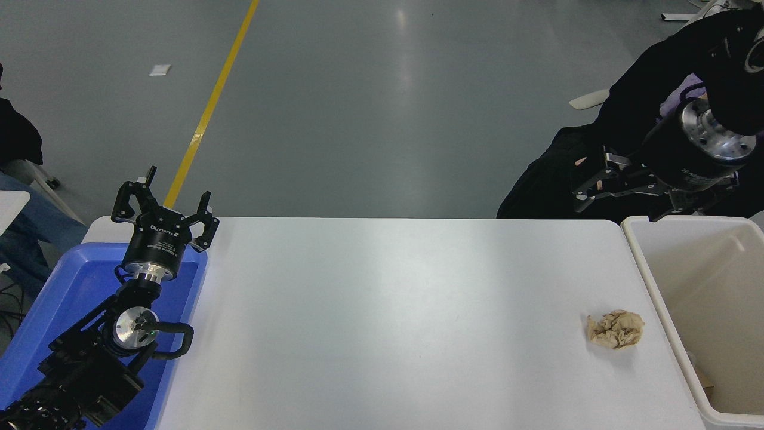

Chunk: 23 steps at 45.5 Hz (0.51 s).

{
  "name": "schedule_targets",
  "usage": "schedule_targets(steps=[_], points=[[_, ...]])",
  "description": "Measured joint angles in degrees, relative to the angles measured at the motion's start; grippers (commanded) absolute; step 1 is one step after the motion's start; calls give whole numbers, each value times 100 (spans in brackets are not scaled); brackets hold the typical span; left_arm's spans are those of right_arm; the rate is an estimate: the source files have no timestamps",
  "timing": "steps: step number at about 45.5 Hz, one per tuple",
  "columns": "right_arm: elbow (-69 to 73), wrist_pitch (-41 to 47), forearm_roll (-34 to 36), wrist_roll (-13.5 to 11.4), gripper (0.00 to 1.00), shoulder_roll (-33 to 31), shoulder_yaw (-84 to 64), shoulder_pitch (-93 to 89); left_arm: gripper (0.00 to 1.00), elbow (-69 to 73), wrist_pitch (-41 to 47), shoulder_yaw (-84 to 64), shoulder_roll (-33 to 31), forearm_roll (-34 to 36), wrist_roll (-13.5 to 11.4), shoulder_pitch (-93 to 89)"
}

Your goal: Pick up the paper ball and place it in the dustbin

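The tan paper ball lies on the white table near its right edge, just left of the dustbin. The cream dustbin stands at the table's right end, and only part of it shows. My right gripper hangs in the air beyond the table's far right corner, well above and behind the ball, with its fingers pointing down. It looks open and empty. My left gripper is parked at the lower left, open and empty, over the blue tray.
A shallow blue tray sits at the table's left end under the left arm. A person in black is at the far right, right behind my right gripper. Some scraps lie at the bin's bottom.
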Motion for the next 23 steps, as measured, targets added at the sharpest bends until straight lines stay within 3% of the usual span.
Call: schedule_targets(steps=[23], points=[[0, 0, 0, 0, 100, -36, -6, 87, 98, 0, 5, 0, 0, 0, 2, 0]])
